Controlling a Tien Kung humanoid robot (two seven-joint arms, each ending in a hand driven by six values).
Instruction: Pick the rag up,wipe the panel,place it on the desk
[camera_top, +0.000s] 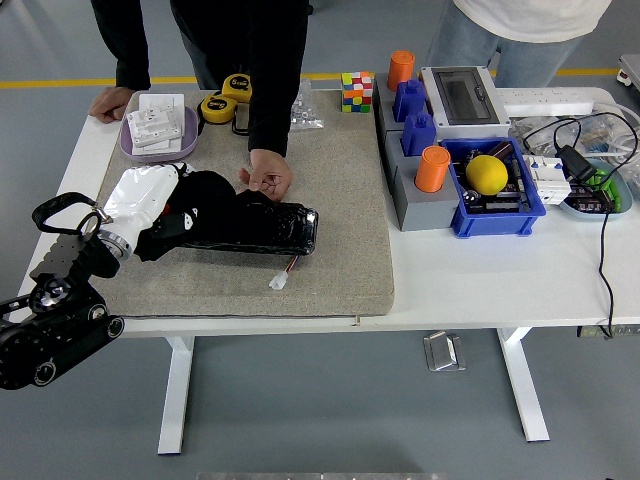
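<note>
The robot's left arm (60, 310) came in from the table's (470, 290) near left corner. Its left hand (150, 210), white-backed with black fingers, lay palm down near the left edge of a grey mat (340, 200), its fingers curled around a black rag (210, 195) and pressing it onto the left end of a black panel (270, 228). The panel lay flat on the mat, long side running left to right, with a small white connector (279, 282) just beside its near edge.

At the far left corner a purple tray (135, 150) held white packets (160, 122). A person in black sleeves stood at the far edge; one hand (108, 102) rested on the table just beside the tray, and the other hand (267, 172) pressed down on the far edge of the panel, touching it close to the rag. Two yellow tape measures (225, 98) sat near the mat's far edge, with a colour cube (356, 91) further right.

Right of the mat stood a grey block (405, 195) carrying blue boxes (413, 115) and orange cylinders (433, 168). A blue bin (500, 205) held a yellow ball (486, 174). Black cables (600, 230) trailed toward the right edge.
</note>
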